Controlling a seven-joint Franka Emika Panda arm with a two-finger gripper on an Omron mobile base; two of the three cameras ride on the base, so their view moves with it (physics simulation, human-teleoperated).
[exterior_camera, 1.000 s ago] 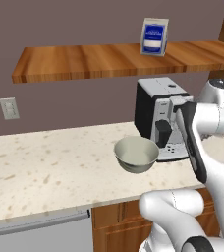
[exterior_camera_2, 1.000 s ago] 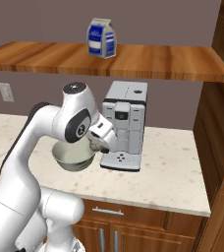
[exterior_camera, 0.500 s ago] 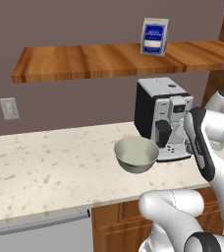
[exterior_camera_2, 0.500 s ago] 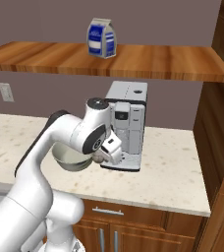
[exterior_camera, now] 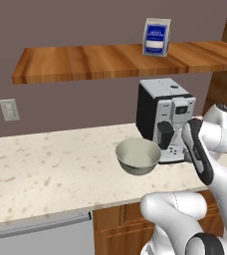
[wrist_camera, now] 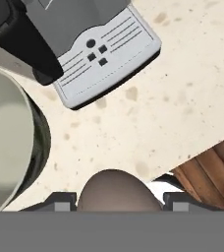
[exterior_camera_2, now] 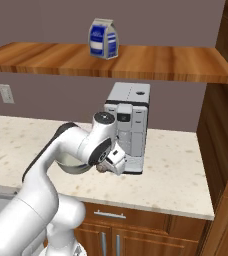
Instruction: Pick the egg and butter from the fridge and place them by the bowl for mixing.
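My gripper (exterior_camera_2: 109, 164) is shut on the egg (wrist_camera: 115, 186), a small brownish-grey ball that sits between the two fingertips of the gripper (wrist_camera: 116, 201). In the right base view the egg (exterior_camera_2: 102, 169) peeks out under the hand. The hand hangs above the speckled counter (wrist_camera: 182, 98), just right of the pale grey-green bowl (exterior_camera: 138, 155) and in front of the coffee machine. In the hand view the bowl (wrist_camera: 6, 147) fills the left edge. In the right base view my arm hides most of the bowl (exterior_camera_2: 74, 168). The butter and the fridge are out of view.
The coffee machine (exterior_camera: 164, 118) stands right behind the bowl, its drip tray (wrist_camera: 106, 56) close ahead of the hand. The counter's front edge and wooden cabinets (wrist_camera: 212, 167) lie on the near side of the hand. A milk carton (exterior_camera_2: 103, 38) sits on the wooden shelf (exterior_camera_2: 136, 57) above.
The arm has folded down and swung right. The hand, with the egg in it, has sunk lower toward the counter in front of the coffee machine.
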